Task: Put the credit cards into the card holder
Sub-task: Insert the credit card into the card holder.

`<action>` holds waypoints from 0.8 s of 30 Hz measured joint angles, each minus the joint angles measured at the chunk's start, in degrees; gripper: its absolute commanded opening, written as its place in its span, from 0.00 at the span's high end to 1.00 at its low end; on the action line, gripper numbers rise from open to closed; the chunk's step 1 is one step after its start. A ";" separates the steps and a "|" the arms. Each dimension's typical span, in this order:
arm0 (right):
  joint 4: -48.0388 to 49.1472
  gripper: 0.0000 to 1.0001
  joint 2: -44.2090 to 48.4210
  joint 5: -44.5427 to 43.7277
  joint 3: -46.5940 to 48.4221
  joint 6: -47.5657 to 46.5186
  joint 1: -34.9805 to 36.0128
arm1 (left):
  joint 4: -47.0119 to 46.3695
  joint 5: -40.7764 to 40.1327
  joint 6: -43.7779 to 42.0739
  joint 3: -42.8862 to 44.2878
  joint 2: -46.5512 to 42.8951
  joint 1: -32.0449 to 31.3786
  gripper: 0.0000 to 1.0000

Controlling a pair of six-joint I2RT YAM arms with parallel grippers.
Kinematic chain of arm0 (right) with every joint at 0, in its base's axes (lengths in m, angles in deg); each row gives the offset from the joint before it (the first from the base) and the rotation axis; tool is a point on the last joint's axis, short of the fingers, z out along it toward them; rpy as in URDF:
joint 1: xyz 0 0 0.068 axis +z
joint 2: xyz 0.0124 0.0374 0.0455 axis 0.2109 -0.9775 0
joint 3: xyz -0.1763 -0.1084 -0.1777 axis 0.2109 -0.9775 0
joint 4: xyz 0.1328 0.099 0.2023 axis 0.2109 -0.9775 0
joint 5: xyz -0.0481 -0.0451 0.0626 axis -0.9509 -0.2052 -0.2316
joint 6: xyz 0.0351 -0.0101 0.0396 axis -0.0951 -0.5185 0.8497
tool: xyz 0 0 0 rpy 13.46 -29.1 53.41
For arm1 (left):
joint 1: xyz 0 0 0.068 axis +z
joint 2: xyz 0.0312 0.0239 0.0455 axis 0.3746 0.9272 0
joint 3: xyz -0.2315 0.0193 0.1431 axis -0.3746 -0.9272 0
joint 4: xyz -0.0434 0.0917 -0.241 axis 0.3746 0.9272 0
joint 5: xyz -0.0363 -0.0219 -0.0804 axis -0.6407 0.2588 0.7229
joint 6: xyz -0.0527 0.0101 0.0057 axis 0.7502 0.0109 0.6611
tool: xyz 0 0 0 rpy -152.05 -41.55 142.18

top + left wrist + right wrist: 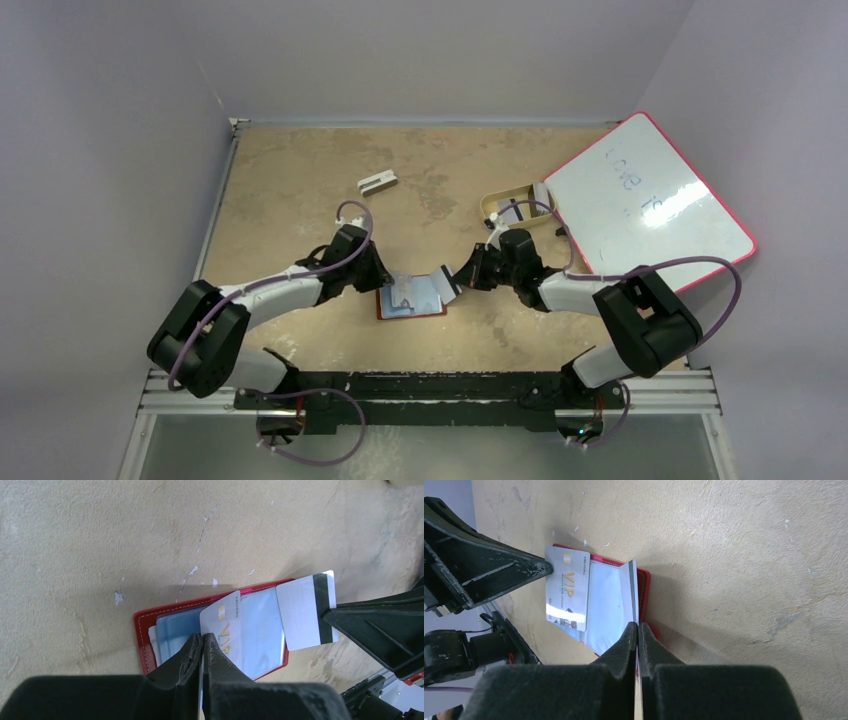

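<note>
Left gripper (202, 637) is clamped on a silver VIP card (225, 625), holding it over the open red card holder (142, 625). The holder lies flat on the table (300, 180) between the two arms. Right gripper (638, 625) is pinched shut on a white black-striped card (305, 610) at the holder's right edge. Farther right sits a tan tray (497, 203), just beside a whiteboard (650, 200). A small grey-white block (377, 182) lies far off to their left.
</note>
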 measured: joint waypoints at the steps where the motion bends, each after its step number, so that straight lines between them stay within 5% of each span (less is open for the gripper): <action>1: -0.02 1.00 0.00 -0.02 0.00 0.00 0.00 | 0.11 0.00 -0.28 0.00 0.28 0.00 1.00; 24: -0.04 1.00 -0.02 -0.04 0.04 0.00 0.00 | -1.62 4.39 -0.37 -1.14 1.18 -0.02 1.00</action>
